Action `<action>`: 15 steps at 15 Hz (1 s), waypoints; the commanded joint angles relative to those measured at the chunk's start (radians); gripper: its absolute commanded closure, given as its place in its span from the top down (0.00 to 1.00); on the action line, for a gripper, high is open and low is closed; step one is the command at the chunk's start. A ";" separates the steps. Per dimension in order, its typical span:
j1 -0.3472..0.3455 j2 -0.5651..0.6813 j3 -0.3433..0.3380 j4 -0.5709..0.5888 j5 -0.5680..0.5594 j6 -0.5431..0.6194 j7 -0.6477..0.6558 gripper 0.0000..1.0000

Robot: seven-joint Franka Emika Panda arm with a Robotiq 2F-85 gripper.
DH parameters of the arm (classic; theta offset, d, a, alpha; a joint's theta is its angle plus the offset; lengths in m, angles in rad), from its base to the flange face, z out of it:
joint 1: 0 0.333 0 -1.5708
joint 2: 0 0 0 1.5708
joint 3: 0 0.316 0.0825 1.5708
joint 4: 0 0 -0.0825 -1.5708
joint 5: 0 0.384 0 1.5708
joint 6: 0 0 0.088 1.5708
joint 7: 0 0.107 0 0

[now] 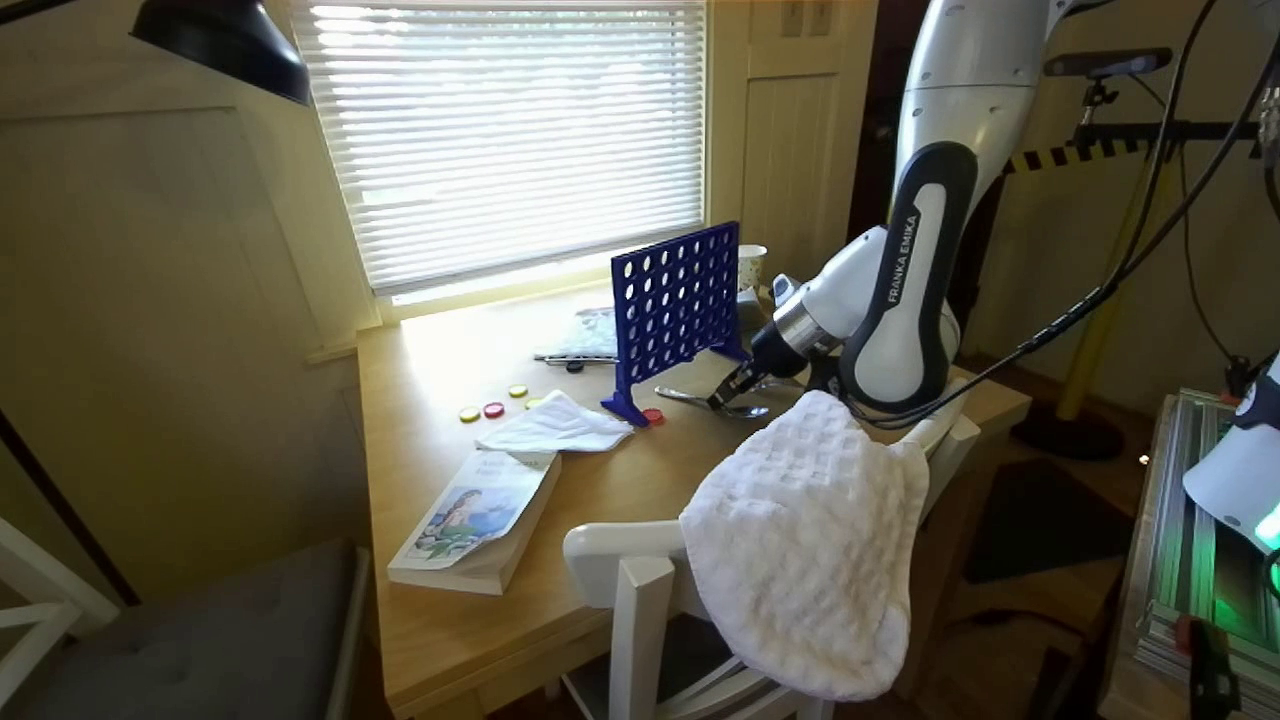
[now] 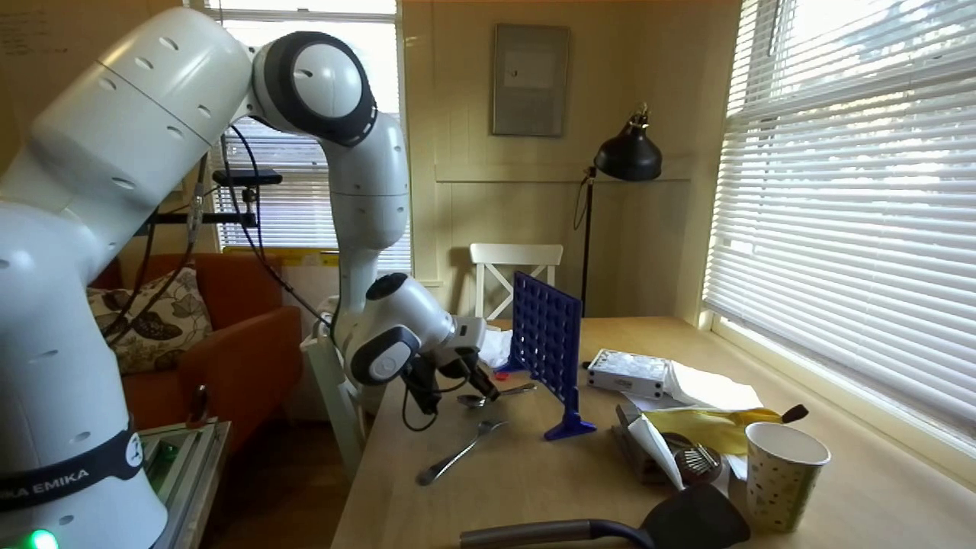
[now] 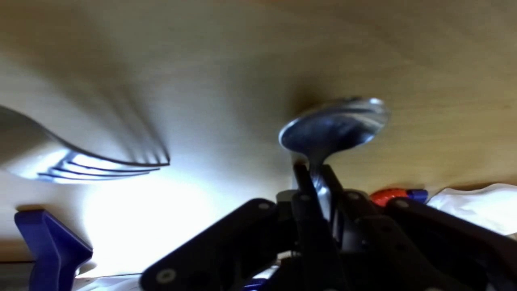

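Wrist view gives you the clearest look: your gripper (image 3: 315, 171) is drawn narrow on the spoon (image 3: 333, 130), one finger to each side of its handle, just below the bowl, which sits right of centre in that frame. In an exterior view the pair shows right of centre, in front of the blue game frame (image 1: 675, 300). You cannot tell whether the spoon rests on the table (image 1: 620, 480) or is slightly off it.

The step in hand looks like securing and raising the spoon. Thin, smooth metal held off its balance point may well swivel, so hold firm pressure, rise slowly and straight, and check that the bowl does not turn between the fingers before you move sideways.

Mind the handle's free end: at the middle of that exterior view it reaches near the frame's base and a red disc (image 1: 653, 416), so gain height before rotating the wrist. Avoid drifting toward the left of the wrist view, where the fork (image 3: 93, 165) points its tines toward your side, and the frame's foot (image 3: 50, 250) stands at lower left.
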 commanded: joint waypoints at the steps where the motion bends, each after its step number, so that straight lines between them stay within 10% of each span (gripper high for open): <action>1: 0.054 -0.093 -0.001 -0.120 0.072 -0.092 0.017 0.02; 9: 0.119 -0.180 0.001 -0.239 0.188 -0.120 0.049 0.02; 15: 0.344 -0.261 -0.121 -0.276 0.397 -0.245 -0.074 0.02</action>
